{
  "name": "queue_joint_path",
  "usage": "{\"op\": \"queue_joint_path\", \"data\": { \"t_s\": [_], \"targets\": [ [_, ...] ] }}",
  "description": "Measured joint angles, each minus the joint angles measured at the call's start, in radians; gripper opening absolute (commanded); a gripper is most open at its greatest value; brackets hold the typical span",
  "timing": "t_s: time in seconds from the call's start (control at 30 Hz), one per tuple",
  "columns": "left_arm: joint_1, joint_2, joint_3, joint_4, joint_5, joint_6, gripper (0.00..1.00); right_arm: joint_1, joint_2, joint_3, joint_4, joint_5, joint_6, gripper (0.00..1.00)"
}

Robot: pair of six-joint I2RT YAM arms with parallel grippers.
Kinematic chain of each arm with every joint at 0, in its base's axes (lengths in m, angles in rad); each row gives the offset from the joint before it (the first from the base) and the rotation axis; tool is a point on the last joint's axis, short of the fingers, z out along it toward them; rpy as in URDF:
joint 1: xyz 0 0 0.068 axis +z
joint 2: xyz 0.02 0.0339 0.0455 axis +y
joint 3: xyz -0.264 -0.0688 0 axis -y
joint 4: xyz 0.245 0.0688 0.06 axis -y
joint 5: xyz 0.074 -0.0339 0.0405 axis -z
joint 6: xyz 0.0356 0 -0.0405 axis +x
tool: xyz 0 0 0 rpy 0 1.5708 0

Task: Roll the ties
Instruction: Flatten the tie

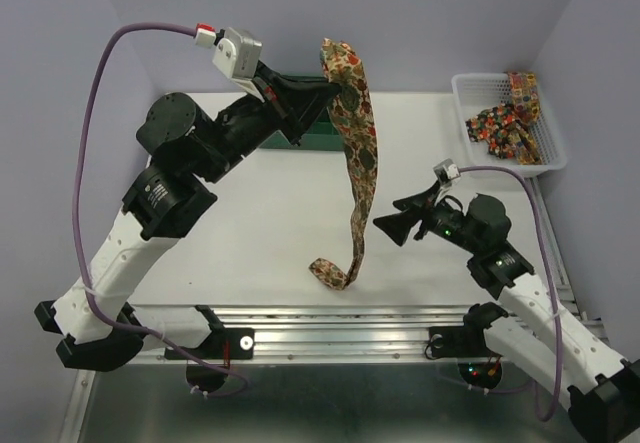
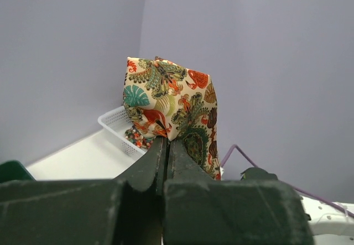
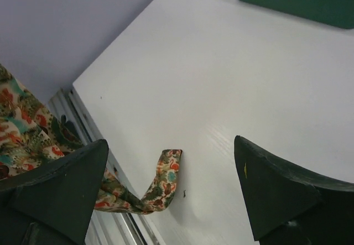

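**Above the table, one tie hangs from the left gripper**

High over the far side of the table, the left gripper is clamped tight on the upper end of a printed tie. In the left wrist view its two fingers meet with almost no gap, and a bunched fold of the tie stands up from between the tips of the left gripper. From that pinch the tie falls in a long, slightly curved strip toward the near edge. Its lower end lies on the table surface, curled into a small loop, which the right wrist view shows close to the metal rail at the table's front.

To the right of the hanging strip, partway down its length, the right gripper points at the tie with its jaws spread wide. Its nearer fingertip is just beside the fabric; whether it touches cannot be told. The right wrist view shows the right gripper with the tie's lower end on the tabletop between its fingers.

More ties lie heaped in the white mesh basket at the far right corner. A green tray sits at the back of the table, beneath the left gripper.
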Motion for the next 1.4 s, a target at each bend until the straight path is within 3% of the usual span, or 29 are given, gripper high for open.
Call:
{"op": "queue_joint_path", "data": {
  "t_s": [0.27, 0.37, 0.47, 0.67, 0.73, 0.77, 0.97, 1.23, 1.4],
  "targets": [
    [0.0, 0.022, 0.013, -0.06, -0.041, -0.01, 0.0, 0.016, 0.08, -0.032, 0.057, -0.401, -0.094, 1.0],
    [0.0, 0.014, 0.013, -0.072, -0.079, -0.007, 0.0, 0.051, 0.074, -0.035, 0.062, -0.473, -0.12, 1.0],
    [0.0, 0.0, 0.009, -0.073, -0.099, -0.005, 0.0, 0.105, 0.088, -0.036, 0.099, -0.447, -0.122, 1.0],
    [0.0, -0.029, 0.002, -0.076, -0.143, 0.005, 0.0, 0.191, 0.33, 0.05, 0.104, -0.125, -0.133, 0.99],
    [0.0, -0.034, 0.002, -0.08, -0.169, 0.007, 0.0, 0.214, 0.427, 0.075, 0.114, 0.021, -0.135, 0.66],
    [0.0, -0.035, 0.002, -0.083, -0.183, 0.008, 0.0, 0.232, 0.456, 0.075, 0.119, 0.09, -0.141, 0.38],
    [0.0, -0.051, -0.015, -0.098, -0.302, 0.01, 0.0, 0.322, 0.471, 0.046, 0.18, 0.333, -0.139, 0.04],
    [0.036, -0.079, -0.116, -0.055, -0.42, 0.008, 0.0, 0.321, 0.334, 0.053, 0.125, 0.727, -0.231, 0.01],
    [0.185, -0.017, -0.148, 0.029, -0.292, -0.032, 0.0, 0.314, 0.326, 0.217, 0.002, 0.996, -0.396, 0.01]
  ]
}}
